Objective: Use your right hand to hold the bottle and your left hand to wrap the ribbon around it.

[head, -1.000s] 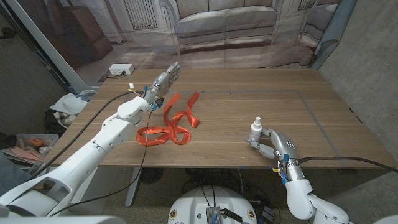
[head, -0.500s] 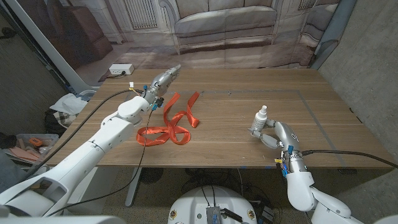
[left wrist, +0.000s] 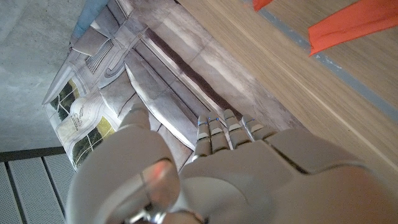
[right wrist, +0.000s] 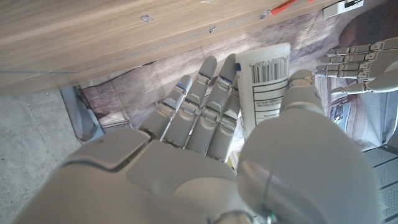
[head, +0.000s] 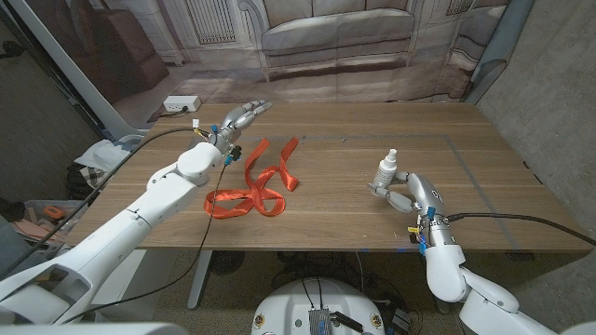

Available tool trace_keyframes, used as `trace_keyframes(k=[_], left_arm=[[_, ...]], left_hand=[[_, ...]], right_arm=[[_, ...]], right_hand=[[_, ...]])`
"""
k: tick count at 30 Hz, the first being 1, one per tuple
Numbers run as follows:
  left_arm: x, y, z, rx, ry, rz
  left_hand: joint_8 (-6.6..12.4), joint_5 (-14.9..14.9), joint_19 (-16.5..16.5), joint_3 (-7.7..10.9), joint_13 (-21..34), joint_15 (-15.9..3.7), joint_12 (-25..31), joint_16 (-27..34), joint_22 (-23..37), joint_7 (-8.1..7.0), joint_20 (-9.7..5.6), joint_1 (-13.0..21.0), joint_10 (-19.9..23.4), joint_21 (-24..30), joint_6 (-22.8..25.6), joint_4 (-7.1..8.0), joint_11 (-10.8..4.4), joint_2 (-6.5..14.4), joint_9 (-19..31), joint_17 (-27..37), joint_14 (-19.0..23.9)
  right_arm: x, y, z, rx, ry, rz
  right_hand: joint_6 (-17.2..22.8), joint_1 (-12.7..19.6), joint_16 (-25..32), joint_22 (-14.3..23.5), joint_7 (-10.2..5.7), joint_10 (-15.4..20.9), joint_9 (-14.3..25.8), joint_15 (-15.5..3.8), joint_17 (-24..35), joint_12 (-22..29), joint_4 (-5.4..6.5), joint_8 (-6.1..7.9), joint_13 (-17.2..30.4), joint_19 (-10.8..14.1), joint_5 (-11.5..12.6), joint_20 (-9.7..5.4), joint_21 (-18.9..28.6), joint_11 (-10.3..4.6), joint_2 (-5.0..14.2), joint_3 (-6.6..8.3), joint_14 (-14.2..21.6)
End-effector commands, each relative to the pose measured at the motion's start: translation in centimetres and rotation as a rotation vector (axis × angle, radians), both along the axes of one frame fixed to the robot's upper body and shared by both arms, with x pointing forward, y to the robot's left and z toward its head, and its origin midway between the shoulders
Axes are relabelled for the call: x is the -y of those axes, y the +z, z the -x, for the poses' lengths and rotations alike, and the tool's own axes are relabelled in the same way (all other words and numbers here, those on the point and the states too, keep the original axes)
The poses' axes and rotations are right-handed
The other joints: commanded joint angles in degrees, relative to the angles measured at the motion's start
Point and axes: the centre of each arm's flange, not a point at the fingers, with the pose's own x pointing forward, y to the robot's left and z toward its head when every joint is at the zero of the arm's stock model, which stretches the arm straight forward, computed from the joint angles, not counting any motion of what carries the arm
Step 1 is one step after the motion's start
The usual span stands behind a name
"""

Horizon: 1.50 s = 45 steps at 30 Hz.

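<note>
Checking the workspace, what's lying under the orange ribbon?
Only the wooden table shows under the looped orange ribbon. The spots its loops cover stay hidden.

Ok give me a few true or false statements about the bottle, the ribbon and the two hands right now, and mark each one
1. The right hand grips the bottle. True.
2. The ribbon is wound around the bottle. False: it lies loose on the table, apart from the bottle.
3. The left hand holds the ribbon. False: it holds nothing, fingers stretched out near the table's far edge, beyond the ribbon.
4. The bottle stands about upright in the hand. True.
5. The ribbon is orange-red. True.
6. The bottle lies on its side beside the ribbon. False: it is upright in the right hand, well to the right of the ribbon.
</note>
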Motion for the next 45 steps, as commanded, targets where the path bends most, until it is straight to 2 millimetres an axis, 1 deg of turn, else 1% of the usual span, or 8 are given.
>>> trace_keyframes(k=[1, 12, 24, 25, 29, 33, 36, 45], left_arm=[[-0.9, 1.2, -0.1, 0.107, 0.165, -0.169], [-1.5, 2.3, -0.6, 0.186, 0.231, -0.378], [-0.6, 1.5, -1.2, 0.226, 0.284, -0.589], [-0.5, 1.6, -1.1, 0.236, 0.293, -0.619], [-0.1, 2.4, -0.7, 0.257, 0.311, -0.719], [0.1, 3.2, -0.6, 0.281, 0.356, -0.812], [0.1, 3.7, -0.6, 0.297, 0.387, -0.871], [1.2, 4.3, -1.3, 0.373, 0.439, -1.078]], left_hand=[[0.55, -0.14, 0.03, 0.44, 0.08, -1.32, 0.53, 0.29, 0.01, -0.31, -1.25, 1.87, 2.36, -0.45, 2.41, -0.94, -0.68, -0.36, 0.26, 0.03, 1.92], [1.00, -0.08, -0.14, 1.33, 0.09, -2.90, 0.59, -0.13, -0.16, -2.12, -1.23, 5.73, 5.38, -0.92, 5.98, -3.40, -2.28, -0.79, 0.28, -0.10, 3.54], [1.37, -0.01, 0.36, 1.95, 0.13, -3.55, 0.67, -0.50, -0.14, -3.22, -1.56, 8.91, 8.06, -0.95, 8.91, -5.22, -3.56, -1.39, 0.33, -0.15, 4.29], [1.31, 0.00, 0.31, 2.03, 0.14, -3.64, 0.63, -0.55, -0.13, -3.51, -1.41, 9.23, 8.18, -0.98, 8.96, -5.37, -3.76, -1.41, 0.33, -0.15, 4.29], [1.17, 0.04, 0.17, 2.39, 0.19, -4.23, 0.38, -0.75, -0.09, -4.50, 1.12, 10.81, 8.81, -1.09, 9.68, -5.96, -4.58, -1.56, 0.37, -0.15, 4.35], [1.18, 0.19, 0.08, 2.86, 0.25, -4.86, 0.44, -0.88, -0.07, -5.48, 1.81, 12.70, 10.25, -1.18, 10.72, -6.54, -5.80, -1.68, 0.40, -0.16, 4.37], [1.26, 0.29, 0.02, 3.16, 0.27, -5.03, 0.47, -0.83, -0.08, -5.56, 2.13, 13.93, 11.12, -1.23, 11.49, -6.83, -6.35, -1.78, 0.43, -0.18, 4.66], [0.44, 0.30, 0.09, 3.85, 0.36, -5.90, 0.09, -0.76, -0.12, -6.96, 1.07, 17.18, 12.55, -1.29, 11.17, -7.02, -7.29, -2.16, 0.53, -0.22, 5.54]], right_arm=[[-1.7, 0.7, -1.2, -0.017, 0.004, -0.005], [-3.3, 1.1, -1.8, -0.015, -0.009, -0.044], [-3.5, 1.3, -1.5, -0.026, -0.032, -0.092], [-3.5, 1.3, -1.5, -0.029, -0.031, -0.093], [-3.5, 1.4, -1.7, -0.038, -0.026, -0.099], [-3.6, 1.4, -1.8, -0.044, -0.028, -0.092], [-3.7, 1.3, -1.8, -0.044, -0.029, -0.092], [-3.6, 1.6, -1.7, -0.059, -0.017, -0.117]], right_hand=[[3.66, 11.00, -0.14, 0.19, -3.84, 1.84, 0.27, -4.98, 0.11, -0.22, 0.87, -0.35, 0.12, -0.19, -0.32, -3.08, -0.23, -2.25, 10.67, 0.87, 0.48], [3.60, 10.99, -0.15, 0.19, -3.84, 1.75, 0.31, -4.88, 0.13, -0.39, 1.03, -0.51, 0.21, -0.35, -0.75, -2.97, -0.28, -2.27, 10.71, 0.95, 0.53], [3.70, 10.68, -0.12, 0.22, -3.91, 1.77, 0.38, -4.53, 0.13, -0.47, 1.48, -0.64, 0.41, -0.39, -1.43, -3.01, -0.26, -2.37, 11.02, 1.07, 0.72], [3.71, 10.67, -0.10, 0.22, -3.92, 1.79, 0.38, -4.52, 0.14, -0.46, 1.51, -0.64, 0.44, -0.37, -1.46, -3.01, -0.26, -2.37, 11.06, 1.09, 0.77], [3.68, 10.67, -0.09, 0.23, -3.93, 1.84, 0.40, -4.55, 0.13, -0.45, 1.56, -0.69, 0.50, -0.34, -1.64, -3.05, -0.23, -2.38, 11.14, 1.17, 0.88], [3.66, 10.70, -0.11, 0.24, -3.94, 1.85, 0.41, -4.60, 0.12, -0.48, 1.59, -0.75, 0.53, -0.27, -1.82, -3.00, -0.19, -2.37, 11.18, 1.24, 0.92], [3.66, 10.62, -0.01, 0.24, -3.94, 1.87, 0.42, -4.50, 0.15, -0.50, 1.69, -0.78, 0.55, -0.22, -1.98, -2.97, -0.17, -2.36, 11.26, 1.29, 1.18], [3.73, 10.31, 0.22, 0.26, -4.00, 1.99, 0.45, -4.16, 0.14, -0.50, 1.92, -0.86, 0.68, 0.01, -2.51, -2.95, -0.04, -2.45, 11.17, 1.29, 2.10]])
